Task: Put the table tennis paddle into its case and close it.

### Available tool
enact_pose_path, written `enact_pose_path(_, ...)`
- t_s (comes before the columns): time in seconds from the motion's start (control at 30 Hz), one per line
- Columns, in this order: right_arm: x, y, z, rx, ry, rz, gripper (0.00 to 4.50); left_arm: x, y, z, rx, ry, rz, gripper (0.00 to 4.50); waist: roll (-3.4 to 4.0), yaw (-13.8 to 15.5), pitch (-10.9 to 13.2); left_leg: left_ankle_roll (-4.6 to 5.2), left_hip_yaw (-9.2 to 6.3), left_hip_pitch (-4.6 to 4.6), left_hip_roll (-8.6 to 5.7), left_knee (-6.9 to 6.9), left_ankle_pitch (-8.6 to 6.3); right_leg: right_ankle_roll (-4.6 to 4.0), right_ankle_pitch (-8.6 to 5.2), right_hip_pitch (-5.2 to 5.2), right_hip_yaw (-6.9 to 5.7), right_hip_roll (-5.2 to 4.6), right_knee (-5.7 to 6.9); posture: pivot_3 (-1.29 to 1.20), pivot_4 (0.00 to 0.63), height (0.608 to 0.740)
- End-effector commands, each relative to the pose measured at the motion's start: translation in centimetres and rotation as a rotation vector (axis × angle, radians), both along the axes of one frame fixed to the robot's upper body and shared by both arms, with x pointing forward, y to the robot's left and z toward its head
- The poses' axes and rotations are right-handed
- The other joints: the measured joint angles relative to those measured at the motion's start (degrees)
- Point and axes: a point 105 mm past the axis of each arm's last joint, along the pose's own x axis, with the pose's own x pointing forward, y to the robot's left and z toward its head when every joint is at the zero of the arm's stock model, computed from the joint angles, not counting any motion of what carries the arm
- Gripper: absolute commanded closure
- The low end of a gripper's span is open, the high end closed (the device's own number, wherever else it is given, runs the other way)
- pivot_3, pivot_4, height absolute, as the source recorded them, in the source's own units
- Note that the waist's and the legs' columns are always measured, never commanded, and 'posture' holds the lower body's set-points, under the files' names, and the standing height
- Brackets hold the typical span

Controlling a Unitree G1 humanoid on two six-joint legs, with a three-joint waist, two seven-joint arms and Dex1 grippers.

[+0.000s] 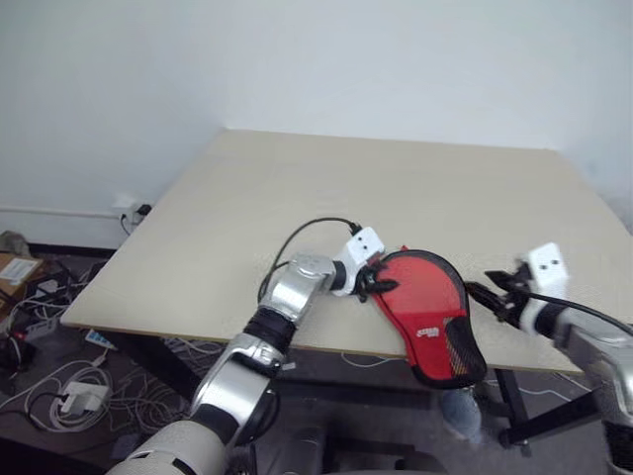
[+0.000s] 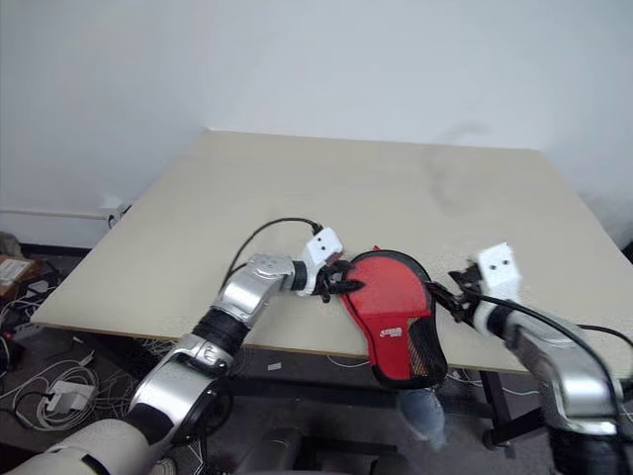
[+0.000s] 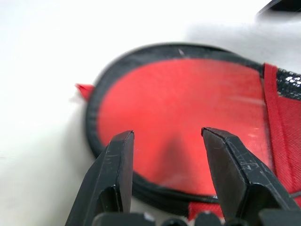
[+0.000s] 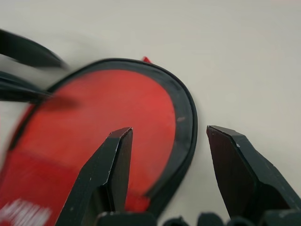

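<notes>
Here the case (image 1: 427,315) lies on the surface (image 1: 396,188) at its near edge, narrow end overhanging toward the robot; the left end effector (image 1: 379,284) touches its round end, fingers parted without gripping; the right end effector (image 1: 487,295), open, sits just beside.

You see the case (image 1: 427,307) as soft red cloth with a slight sheen on its round face, edged by a matt black woven rim; its near end carries black open mesh. The table (image 1: 396,188) under it is a pale, smooth, matt board. Both grippers' fingers (image 3: 115,179) look like hard black plastic, faintly scuffed, while the arms' shells (image 1: 297,282) shine like polished silver metal.
</notes>
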Motion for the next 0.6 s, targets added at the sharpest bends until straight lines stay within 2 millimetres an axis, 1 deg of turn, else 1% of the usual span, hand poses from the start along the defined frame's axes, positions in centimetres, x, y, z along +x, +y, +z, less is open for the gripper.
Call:
enact_pose_path(0.03,1.5,1.0,0.4,-0.007,-0.050,0.005,1.78,-0.8,0.9,3.4,-0.074,-0.070,-0.025,2.11,0.02,-0.3,0.0,0.02,-0.02,0.00,-0.02,0.00,0.04,0.01,0.00,0.01,-0.03,0.02,0.01,0.00,0.000,0.715)
enact_pose_path(0.1,2.1,2.0,0.2,0.011,-0.045,0.022,1.78,-1.3,2.7,3.9,-0.081,-0.079,-0.001,2.11,0.05,-0.8,0.0,0.10,0.00,0.01,-0.17,-0.01,0.15,0.01,0.01,0.00,-0.01,0.12,0.04,0.00,0.000,0.715)
enact_pose_path(0.23,3.1,4.5,-0.1,0.069,-0.044,0.056,1.78,-2.5,7.1,2.4,-0.004,-0.078,0.087,2.11,0.09,-2.4,0.0,-0.18,-0.04,0.15,-0.13,-0.28,0.32,0.02,0.01,-0.03,0.00,0.25,0.11,0.00,0.000,0.715)
enact_pose_path(0.37,3.4,6.8,-0.6,0.065,-0.039,0.112,1.78,-3.6,10.5,1.3,0.018,-0.045,0.182,2.11,0.13,-2.6,0.0,-0.37,-0.06,0.20,0.00,-0.50,0.45,0.02,0.00,-0.14,-0.01,0.39,0.15,0.00,0.000,0.715)
enact_pose_path(0.43,3.5,7.8,-0.3,0.076,-0.047,0.143,1.78,-3.7,12.0,0.5,0.011,0.031,0.256,2.11,0.16,-2.5,0.1,-0.39,-0.09,0.20,0.01,-0.50,0.46,0.02,0.00,-0.13,-0.06,0.39,0.16,0.00,0.000,0.715)
enact_pose_path(0.47,3.6,8.2,-0.1,0.084,-0.053,0.152,1.78,-3.5,12.6,0.4,0.001,0.043,0.289,2.11,0.16,-2.5,0.1,-0.40,-0.09,0.20,0.02,-0.50,0.46,0.02,0.00,-0.13,-0.07,0.37,0.17,0.00,0.000,0.715)
enact_pose_path(0.53,3.8,8.6,0.3,0.096,-0.063,0.162,1.78,-3.1,13.4,0.3,-0.003,0.045,0.330,2.11,0.16,-2.4,0.1,-0.61,-0.13,0.20,0.03,-0.50,0.35,0.02,0.00,-0.12,-0.12,0.33,0.17,0.00,0.000,0.715)
enact_pose_path(0.6,4.0,9.1,0.6,0.100,-0.073,0.168,1.78,-2.6,14.4,0.3,0.006,0.027,0.368,2.11,0.16,-2.5,0.1,-0.62,-0.12,0.20,-0.04,-0.50,0.35,0.02,0.00,-0.12,-0.11,0.32,0.17,0.00,0.000,0.715)
